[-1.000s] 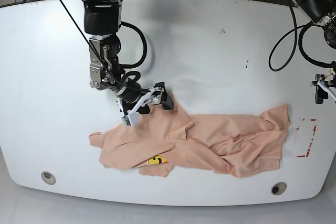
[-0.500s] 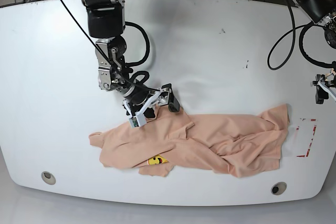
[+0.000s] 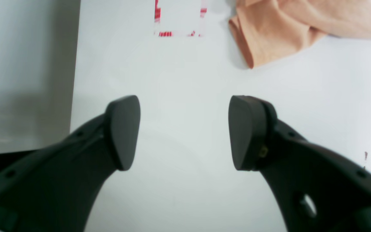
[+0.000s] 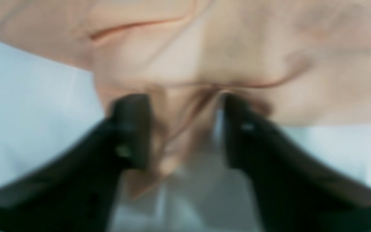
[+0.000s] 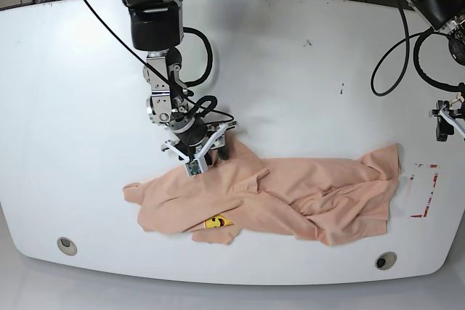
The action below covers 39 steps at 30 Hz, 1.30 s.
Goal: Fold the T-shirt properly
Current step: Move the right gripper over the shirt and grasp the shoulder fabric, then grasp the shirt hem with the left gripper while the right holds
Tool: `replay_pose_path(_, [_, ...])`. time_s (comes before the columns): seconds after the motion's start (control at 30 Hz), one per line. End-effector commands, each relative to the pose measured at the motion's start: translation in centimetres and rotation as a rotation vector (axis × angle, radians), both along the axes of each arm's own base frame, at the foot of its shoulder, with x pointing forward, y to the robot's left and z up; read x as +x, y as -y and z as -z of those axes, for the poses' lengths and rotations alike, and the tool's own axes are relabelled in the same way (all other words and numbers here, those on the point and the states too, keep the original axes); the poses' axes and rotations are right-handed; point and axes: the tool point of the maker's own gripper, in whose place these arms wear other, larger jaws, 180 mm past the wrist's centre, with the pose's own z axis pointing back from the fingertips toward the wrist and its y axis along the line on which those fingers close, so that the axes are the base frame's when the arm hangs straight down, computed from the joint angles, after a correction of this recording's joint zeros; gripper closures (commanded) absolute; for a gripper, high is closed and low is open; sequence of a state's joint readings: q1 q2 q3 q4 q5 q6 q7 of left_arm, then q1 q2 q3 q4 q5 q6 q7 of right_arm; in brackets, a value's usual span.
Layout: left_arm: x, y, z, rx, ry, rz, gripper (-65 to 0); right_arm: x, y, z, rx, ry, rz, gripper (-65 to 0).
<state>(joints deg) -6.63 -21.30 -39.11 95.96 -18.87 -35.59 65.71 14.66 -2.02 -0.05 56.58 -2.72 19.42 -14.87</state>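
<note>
On the white table (image 5: 87,70) in the base view, the T-shirt (image 5: 290,197) lies crumpled along the near edge, its yellow face print (image 5: 216,221) showing near the front hem. The right gripper (image 5: 205,152) is down at the garment's far edge, on the view's left; the left gripper (image 5: 445,123) hangs well apart at the table's far right side, beside the red markings (image 5: 425,190).

In the left wrist view the left gripper (image 3: 184,132) stands wide apart over bare table, holding nothing — only a corner of the shirt (image 3: 269,35) shows ahead.

In the right wrist view, blurred, the right gripper (image 4: 185,129) straddles a raised pleat of peach fabric, jaws partly drawn in with a gap between them; whether they have yet pinched the cloth cannot be told.

The step in hand appears to be grasping that far edge. To do it well, the gripper should probably take a single layer at the hem, not a bunched fold — then lift slowly so the shirt spreads rather than drags.
</note>
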Motion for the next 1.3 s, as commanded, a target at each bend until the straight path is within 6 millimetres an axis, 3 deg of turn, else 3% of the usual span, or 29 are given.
replay_pose_path(0.0, [0.8, -0.5, -2.0, 0.024, 0.059, 0.003, -40.8, -4.0, 1.6, 4.5, -0.118, -0.214, -0.025, -12.4])
replay_pose_path(0.1, [0.9, -0.4, -2.1, 0.025, 0.062, 0.006, -40.8, -3.9, 1.7, 4.3, -0.122, -0.208, -0.024, 0.0])
replay_pose_path(0.33, [1.6, 0.3, -1.7, 0.011, 0.058, 0.024, -41.4, -4.7, 1.8, 3.4, -0.118, -0.171, -0.023, -0.5])
replay_pose_path(0.47, [3.0, 1.1, -0.6, -0.034, 0.033, 0.046, -41.4, -5.8, 1.9, 2.2, -0.131, -0.160, -0.023, -0.5])
replay_pose_path(0.77, [5.8, 0.8, 1.8, -0.186, 0.054, 0.015, -41.4, -7.9, 2.2, -1.1, -0.148, -0.094, -0.016, -0.5])
replay_pose_path(1.0, [8.6, 3.6, 5.4, -0.294, 0.038, 0.070, -41.4, -9.2, 2.7, -2.8, -0.165, -0.068, -0.010, -0.5])
replay_pose_path(1.27, [10.7, 5.6, 7.8, -0.383, 0.042, 0.092, -41.3, -10.5, 3.3, -3.5, -0.182, -0.051, -0.009, -0.5])
